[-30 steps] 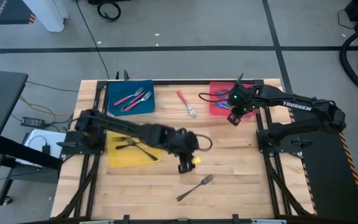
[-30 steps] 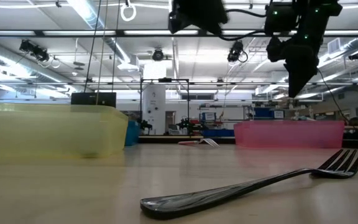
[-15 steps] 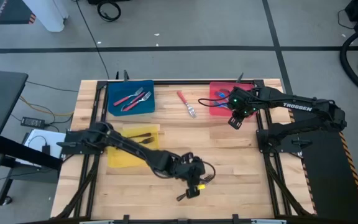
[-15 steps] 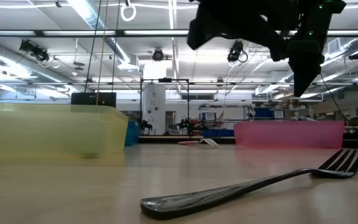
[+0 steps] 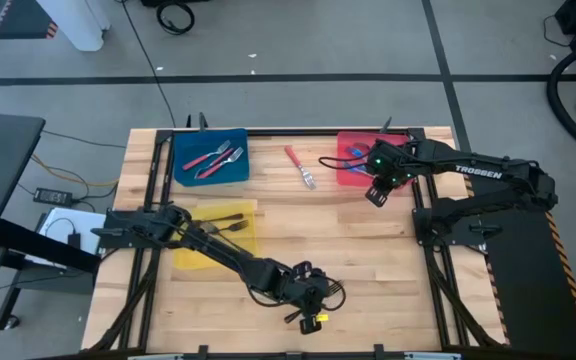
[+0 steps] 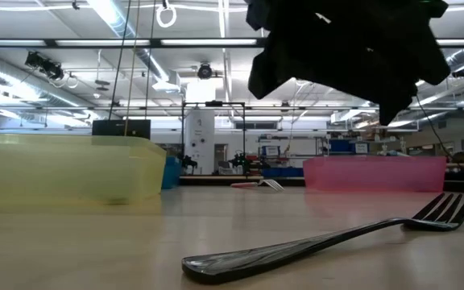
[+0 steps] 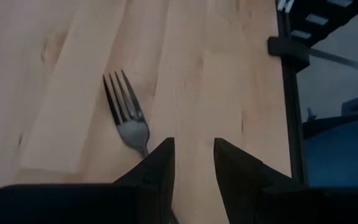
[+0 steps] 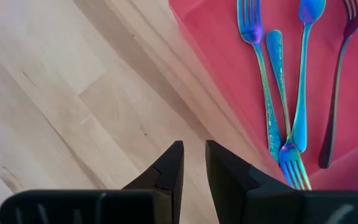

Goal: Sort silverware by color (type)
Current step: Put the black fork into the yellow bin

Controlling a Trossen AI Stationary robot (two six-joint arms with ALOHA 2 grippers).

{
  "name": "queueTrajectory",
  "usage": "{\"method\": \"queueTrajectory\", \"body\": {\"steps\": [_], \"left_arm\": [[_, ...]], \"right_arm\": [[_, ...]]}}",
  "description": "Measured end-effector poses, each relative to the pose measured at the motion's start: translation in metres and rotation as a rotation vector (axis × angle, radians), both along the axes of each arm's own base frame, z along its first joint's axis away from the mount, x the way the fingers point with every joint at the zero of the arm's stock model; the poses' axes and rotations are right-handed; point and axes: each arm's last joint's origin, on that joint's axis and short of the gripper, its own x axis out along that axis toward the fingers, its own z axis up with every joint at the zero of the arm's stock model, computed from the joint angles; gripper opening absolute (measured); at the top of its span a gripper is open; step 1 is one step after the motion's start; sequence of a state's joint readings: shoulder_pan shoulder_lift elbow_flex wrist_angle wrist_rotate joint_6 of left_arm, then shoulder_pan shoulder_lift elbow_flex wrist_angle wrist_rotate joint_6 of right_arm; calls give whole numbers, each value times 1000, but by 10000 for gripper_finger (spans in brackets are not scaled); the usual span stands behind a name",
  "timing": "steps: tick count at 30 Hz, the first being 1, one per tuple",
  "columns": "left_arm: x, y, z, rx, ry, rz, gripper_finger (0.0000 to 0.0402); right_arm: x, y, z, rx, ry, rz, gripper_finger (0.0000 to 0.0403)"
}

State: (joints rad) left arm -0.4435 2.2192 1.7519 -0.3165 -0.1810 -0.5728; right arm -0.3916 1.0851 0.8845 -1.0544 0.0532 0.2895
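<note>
A big workshop hall with strip lights runs behind the wooden table (image 5: 368,270), and the action is down at its near edge. The left gripper (image 7: 192,163) has swung a long way: a second ago it hung mid-table beside the yellow tray (image 5: 193,255), and now it is low over the grey fork (image 7: 128,118) lying loose on the bare wood. Its fingers (image 7: 160,168) stand a little apart, holding nothing, with the fork's handle running in just beside the gap and the tines pointing away ahead. From table height that fork (image 6: 329,238) has not budged, and the arm is now a dark mass filling the view above it.

Over by the red tray (image 8: 204,25), the right gripper (image 8: 193,163) has barely shifted, hovering above wood at the tray's edge. Its fingers are close together with a slim gap, empty. Just ahead of it, in the tray, lie the blue forks (image 8: 272,93) and a darker one (image 8: 337,81). Further off, three red-handled pieces (image 5: 213,158) rest in the blue tray (image 5: 183,150), another red fork (image 5: 300,166) lies on the wood between the blue and red trays, and dark forks (image 5: 223,232) sit in the yellow tray.
</note>
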Motion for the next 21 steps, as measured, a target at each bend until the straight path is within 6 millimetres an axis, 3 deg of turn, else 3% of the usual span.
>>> {"method": "queueTrajectory", "body": {"steps": [21], "left_arm": [[-14, -28, 0, 6, -6, -64, 111]], "right_arm": [[2, -1, 1, 9, -29, -56, 77]]}}
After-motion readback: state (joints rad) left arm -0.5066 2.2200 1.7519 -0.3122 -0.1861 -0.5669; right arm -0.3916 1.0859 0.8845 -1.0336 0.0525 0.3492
